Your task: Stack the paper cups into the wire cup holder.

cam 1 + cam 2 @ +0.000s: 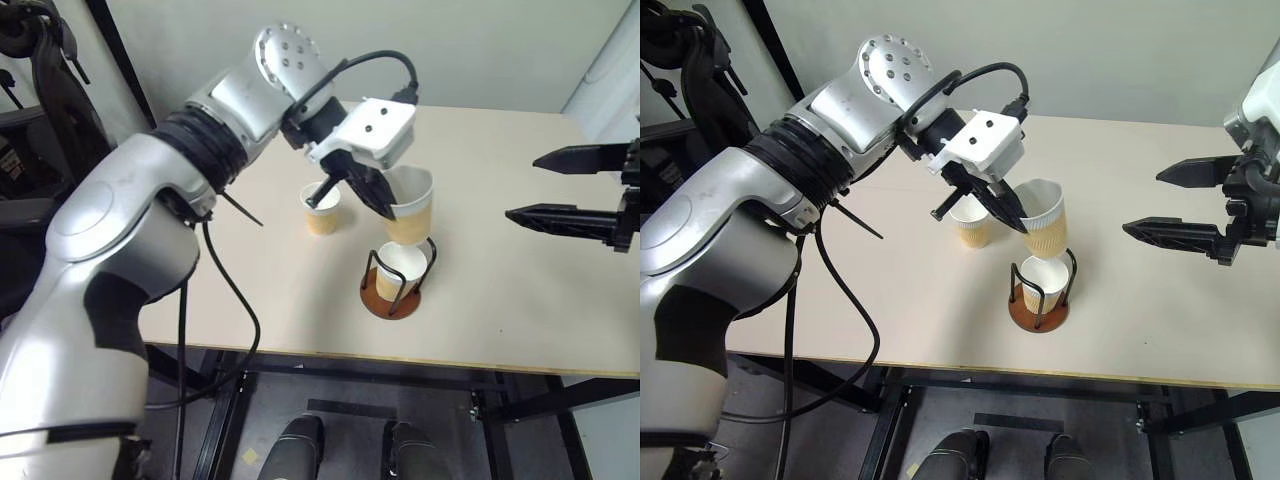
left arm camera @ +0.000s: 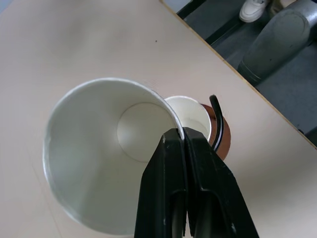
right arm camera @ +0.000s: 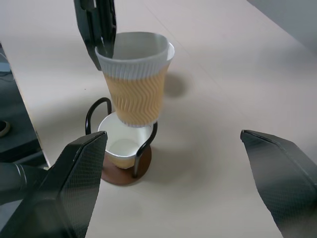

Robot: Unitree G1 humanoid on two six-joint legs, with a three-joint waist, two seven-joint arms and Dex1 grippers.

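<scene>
Table (image 1: 520,320): pale beige top, carrying the holder and one loose cup.
Holder (image 1: 392,296): round reddish-brown base with black wire loops, standing near the table's front edge, about midway between the two arms.
Cup in holder (image 1: 402,270): upright inside the wires, white inside showing.
Held cup (image 1: 411,208): lifted just above the holder, tilted a little, its bottom right over the mouth of the cup in the holder; whether the two touch cannot be told. Its rim is squeezed out of round where it is pinched.
Loose cup (image 1: 321,209): upright on the table, just beside the holder on the robot's left and further back, partly behind the left gripper.
Left gripper (image 2: 184,140): pinched tight on the held cup's rim, one finger inside the wall and one outside, reaching down from above.
Right gripper (image 1: 565,187): fingers spread wide, holding nothing, hovering over the table well to the right of the holder, tips pointing towards it.
</scene>
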